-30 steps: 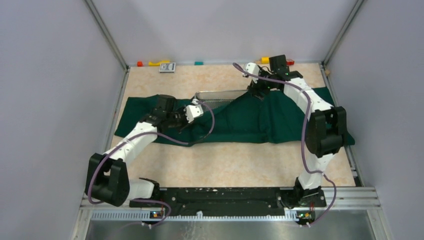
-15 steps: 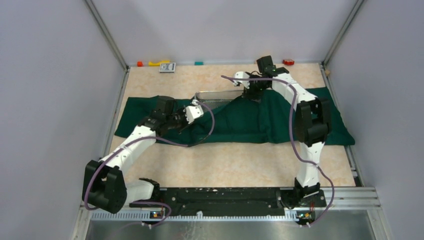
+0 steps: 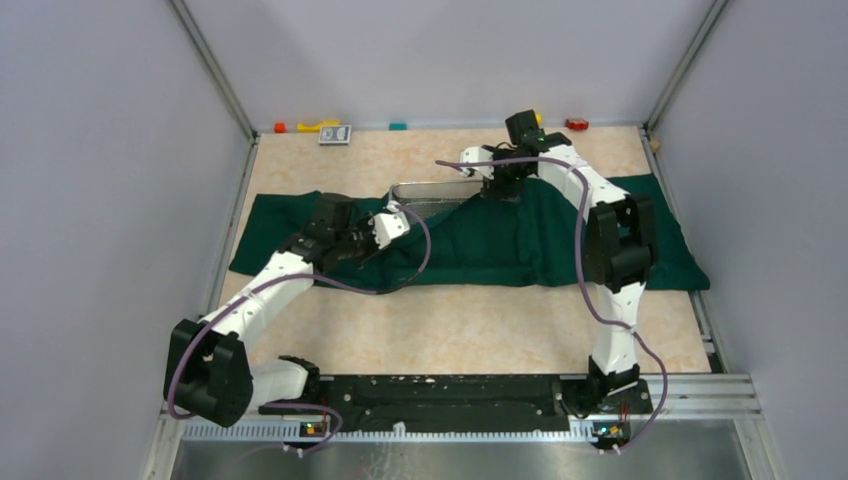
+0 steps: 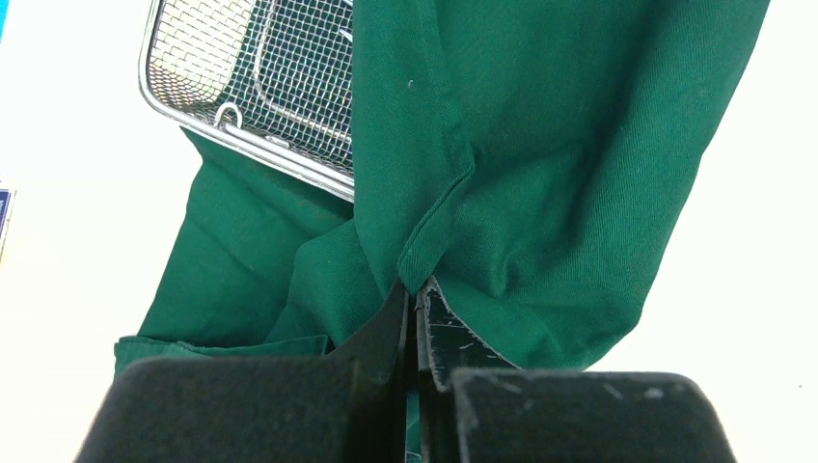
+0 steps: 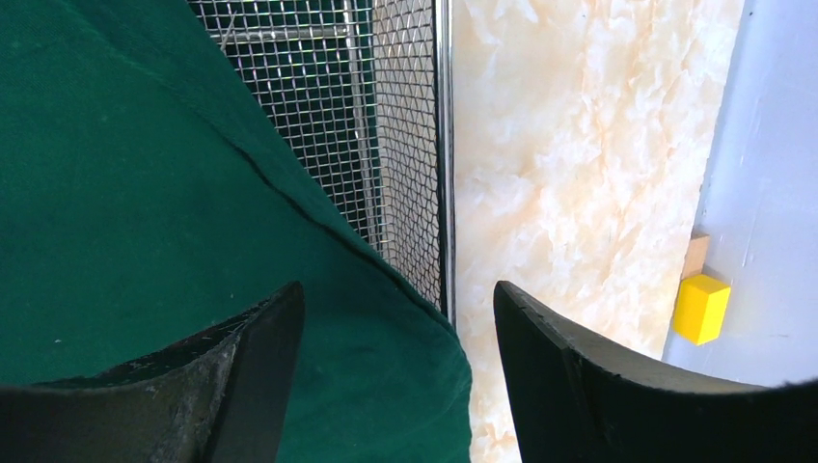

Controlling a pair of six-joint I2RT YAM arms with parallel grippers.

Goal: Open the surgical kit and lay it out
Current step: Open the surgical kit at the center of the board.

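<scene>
On the left gripper (image 4: 415,289) the jaws are fully together, pinching a hemmed fold of the cloth (image 4: 540,145). Only the left wrist cam shows that pinch; in the top cam the jaws are too small to read. In the same wrist view the cloth runs from the pinch up over the tray (image 4: 280,77), with one mesh corner and its rim bare at upper left.

On the right gripper (image 5: 395,289) the jaws are wide apart and I have hold of nothing. It straddles the cloth edge where that crosses a tray corner; I can't tell if it touches. The right wrist cam shows the tray's mesh wall beside bare table (image 5: 579,145), plus a yellow block (image 5: 701,307) at the wall (image 5: 772,145). I can't tell what lies in the tray: cloth covers most of it in every view.

The top cam gives the layout that the wrist cams don't:
- The cloth lies in a long band across the middle of the table, bunched up over the tray at centre.
- The tray's left end sticks out of the cloth, between the two grippers.
- The left gripper is at the tray's near-left side, the right gripper at its far-right end.
- The right part of the cloth lies flat under the right arm (image 3: 615,240).
- The coloured blocks (image 3: 398,127) and a card (image 3: 335,134) sit along the far edge, well apart from the cloth.
</scene>
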